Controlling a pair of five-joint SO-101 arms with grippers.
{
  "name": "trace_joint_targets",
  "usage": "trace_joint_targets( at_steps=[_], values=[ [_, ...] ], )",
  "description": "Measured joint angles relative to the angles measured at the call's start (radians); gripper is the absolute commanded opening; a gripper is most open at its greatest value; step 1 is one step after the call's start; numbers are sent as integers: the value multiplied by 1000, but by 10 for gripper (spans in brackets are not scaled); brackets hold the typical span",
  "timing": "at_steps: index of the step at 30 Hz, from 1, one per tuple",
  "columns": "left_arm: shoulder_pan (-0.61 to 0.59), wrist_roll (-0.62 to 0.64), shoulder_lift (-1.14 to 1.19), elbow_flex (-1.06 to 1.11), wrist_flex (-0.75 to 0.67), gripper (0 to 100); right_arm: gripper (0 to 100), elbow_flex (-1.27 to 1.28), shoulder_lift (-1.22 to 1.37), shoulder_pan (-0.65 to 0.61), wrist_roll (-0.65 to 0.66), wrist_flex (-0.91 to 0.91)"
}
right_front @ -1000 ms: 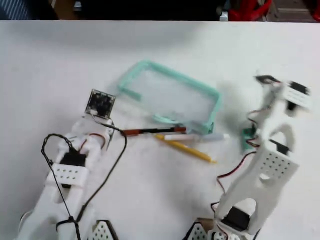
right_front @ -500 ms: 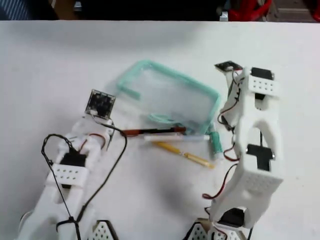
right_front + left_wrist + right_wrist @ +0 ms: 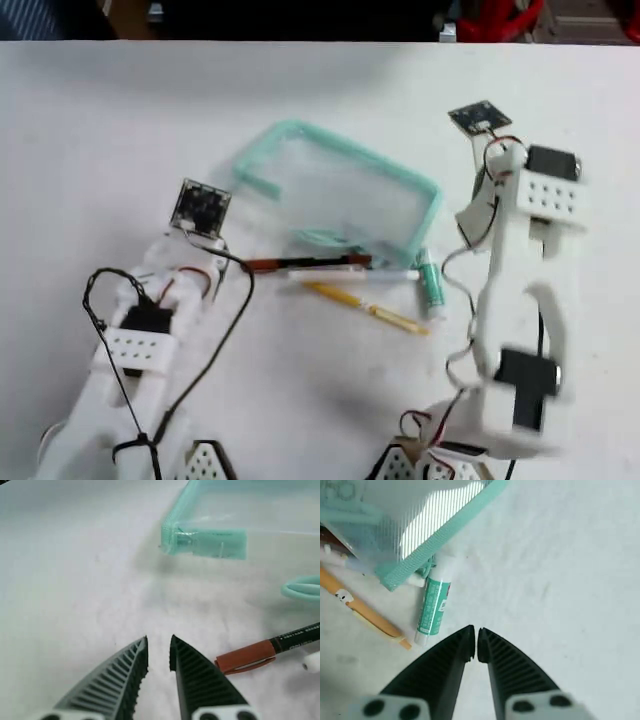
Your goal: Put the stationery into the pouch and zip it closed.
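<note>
Right wrist view shows your right gripper [image 3: 475,641] with its fingers shut and nothing between them, low over bare desk [image 3: 560,570]. You have lots of open room ahead of it. Just past its tips lies the green glue stick [image 3: 435,605], with its white end at the corner of the pouch [image 3: 445,530]. The yellow pen [image 3: 365,615] lies next to the stick. Your left gripper [image 3: 158,645] is a little open and holds nothing. The red-capped pen [image 3: 250,656] lies just beside its tips, and the pouch edge is farther ahead. The pouch is see-through with a mint green rim.
</note>
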Motion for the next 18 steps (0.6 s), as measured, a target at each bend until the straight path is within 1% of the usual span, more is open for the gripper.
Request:
trace_joint_targets(
  at_steps=[4,8,12,18],
  values=[
    [0,0,0,0,0,91,22,241,-235,-52,60,-140],
    [0,0,0,0,0,91,25,430,-381,-72,71,-247],
    [0,0,0,0,0,92,25,462,-431,-78,71,-261],
    [0,0,0,0,0,94,26,470,-439,-81,71,-265]
  ],
)
